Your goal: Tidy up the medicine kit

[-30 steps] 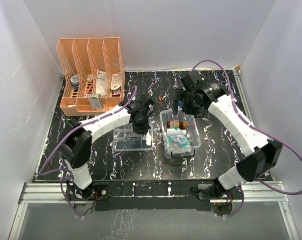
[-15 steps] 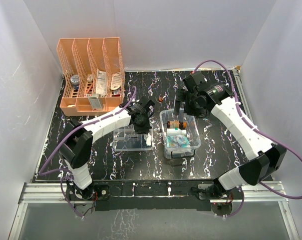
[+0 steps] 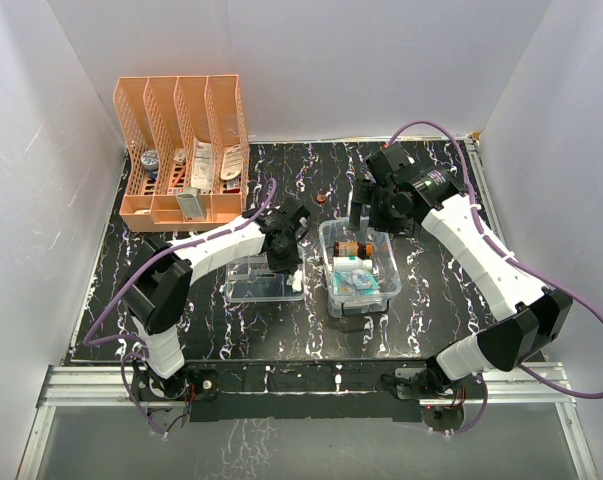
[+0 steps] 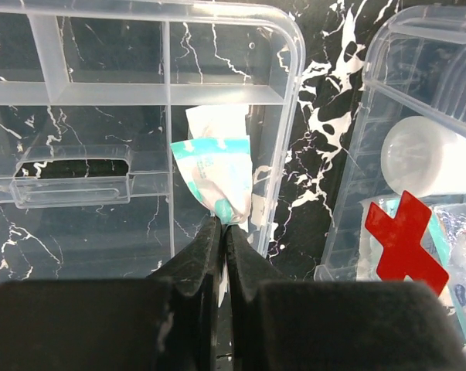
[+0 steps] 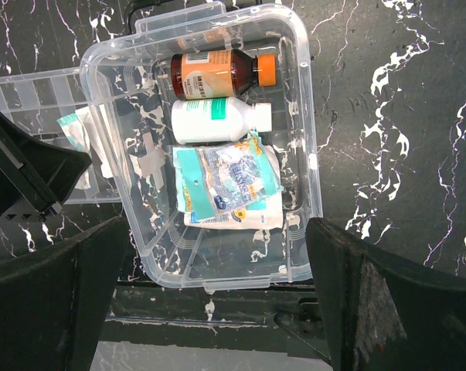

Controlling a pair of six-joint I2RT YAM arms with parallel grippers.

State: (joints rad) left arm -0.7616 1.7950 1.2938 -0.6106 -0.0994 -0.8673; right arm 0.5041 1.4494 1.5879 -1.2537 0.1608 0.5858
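The medicine kit [image 3: 373,262] is a deep clear box with no lid on, at the table's middle. In the right wrist view it [image 5: 298,108] holds a brown bottle [image 5: 217,75], a white bottle [image 5: 217,120] and teal packets [image 5: 229,185]. Its red cross [image 4: 403,241] shows in the left wrist view. My left gripper [image 3: 292,266] [image 4: 222,226] is shut on the end of a white and teal packet [image 4: 215,166] that lies in the right side of the shallow divided tray [image 4: 101,93]. My right gripper [image 3: 364,216] [image 5: 217,255] is open wide above the kit and holds nothing.
The divided tray [image 3: 251,283] lies just left of the kit. The orange file rack [image 3: 181,150] with several items stands at the back left. A small brown object [image 3: 322,197] lies behind the kit. White walls close in the table on three sides.
My right arm has shifted slightly right above the kit. My left gripper has edged a little nearer to the tray's right side, still on the packet.
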